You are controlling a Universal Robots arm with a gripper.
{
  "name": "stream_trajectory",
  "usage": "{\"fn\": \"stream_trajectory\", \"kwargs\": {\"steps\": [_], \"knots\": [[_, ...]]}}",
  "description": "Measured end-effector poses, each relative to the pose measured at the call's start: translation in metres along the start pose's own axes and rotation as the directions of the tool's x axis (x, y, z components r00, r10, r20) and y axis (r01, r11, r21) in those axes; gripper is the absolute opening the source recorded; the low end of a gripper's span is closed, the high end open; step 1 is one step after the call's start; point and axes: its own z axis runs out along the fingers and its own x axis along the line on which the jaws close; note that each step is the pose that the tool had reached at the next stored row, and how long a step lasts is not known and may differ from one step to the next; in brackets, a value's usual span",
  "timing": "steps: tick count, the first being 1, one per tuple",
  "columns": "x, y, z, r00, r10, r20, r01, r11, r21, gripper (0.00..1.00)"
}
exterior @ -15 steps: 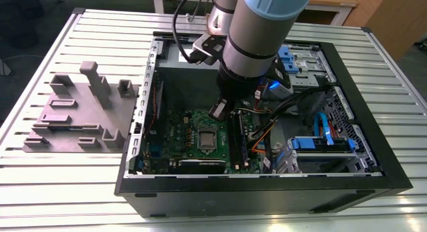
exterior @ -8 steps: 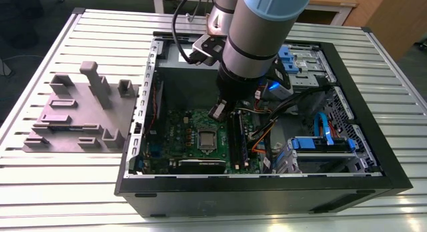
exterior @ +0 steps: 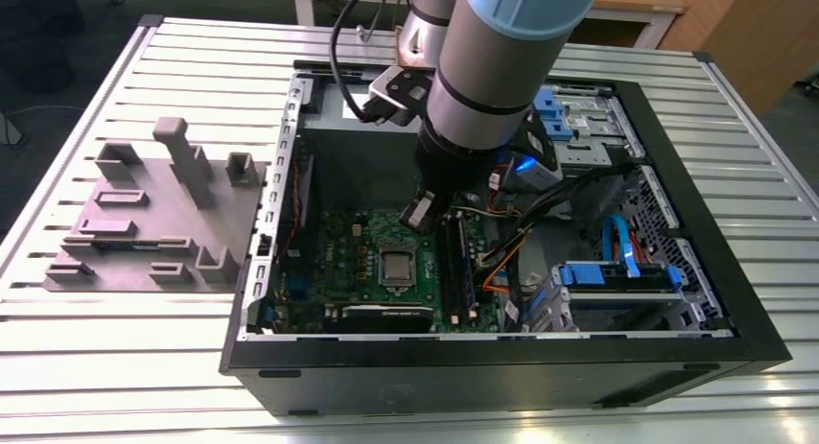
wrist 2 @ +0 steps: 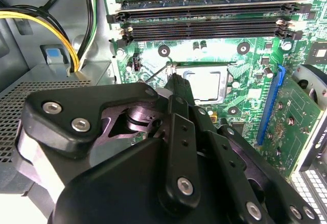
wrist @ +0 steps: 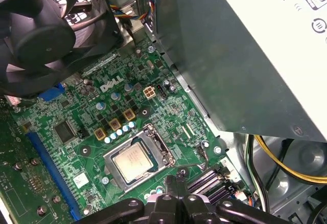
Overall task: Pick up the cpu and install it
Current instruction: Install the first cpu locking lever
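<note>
As far as the first wrist view shows, the black gripper (wrist: pixel 176 182) has its fingertips drawn together with nothing between them, so I judge it clenched and empty.

- Just beside the tips: the cpu (wrist: pixel 134 162), a small flat square chip with a silver-grey metal top. It is seated flat in the metal-framed socket (wrist: pixel 164 147), not in the grasp.
- Direction: the chip lies off the tips on the side away from the long black memory slots (wrist: pixel 209 183), which sit on the tips' other side. I can't tell whether the tips touch the socket frame.
- Square part, so no long axis to align; its edges run parallel to the socket frame.
- Second wrist view agrees: gripper (wrist 2: pixel 177 88) at the edge of the socket, chip (wrist 2: pixel 203 85) just past it, memory slots (wrist 2: pixel 204 17) further out.
- Exterior view: the chip (exterior: pixel 399 267) is mid-way across the green motherboard (exterior: pixel 339 262) inside the open black computer case (exterior: pixel 512 372), and the arm's gripper (exterior: pixel 423 214) hangs close above it.
- Judgement: chip looks placed already.
</note>
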Motion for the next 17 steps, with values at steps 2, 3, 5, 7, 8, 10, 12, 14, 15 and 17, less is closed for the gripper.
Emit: {"fn": "stream_trajectory", "kwargs": {"steps": [2, 3, 5, 7, 8, 10, 12, 14, 15, 17], "knots": [[-0.0011, -0.0009, 0.0, 1.0, 0.0, 0.0002, 0.0, 1.0, -0.0001, 0.1], [-0.0029, -0.0017, -0.0001, 1.0, 0.0, 0.0001, 0.0, 1.0, -0.0001, 0.1], [-0.0073, -0.0028, -0.0001, 1.0, 0.0, 0.0002, 0.0, 1.0, -0.0002, 0.1], [-0.0121, -0.0032, 0.0, 1.0, 0.0, 0.0003, 0.0, 1.0, -0.0002, 0.1], [-0.0144, -0.0032, 0.0, 1.0, 0.0, 0.0003, 0.0, 1.0, -0.0002, 0.1], [-0.0188, -0.0029, 0.0002, 1.0, 0.0, 0.0004, 0.0, 1.0, -0.0002, 0.1], [-0.0224, -0.0034, 0.0002, 1.0, 0.0, 0.0003, 0.0, 1.0, -0.0002, 0.1], [-0.0261, -0.0025, 0.0005, 1.0, 0.0, 0.0004, 0.0, 1.0, -0.0002, 0.1], [-0.0281, -0.0017, 0.0007, 1.0, 0.0, 0.0004, 0.0, 1.0, -0.0002, 0.1], [-0.0329, 0.0009, 0.0014, 1.0, 0.0, 0.0003, 0.0, 1.0, -0.0002, 0.1]]}}
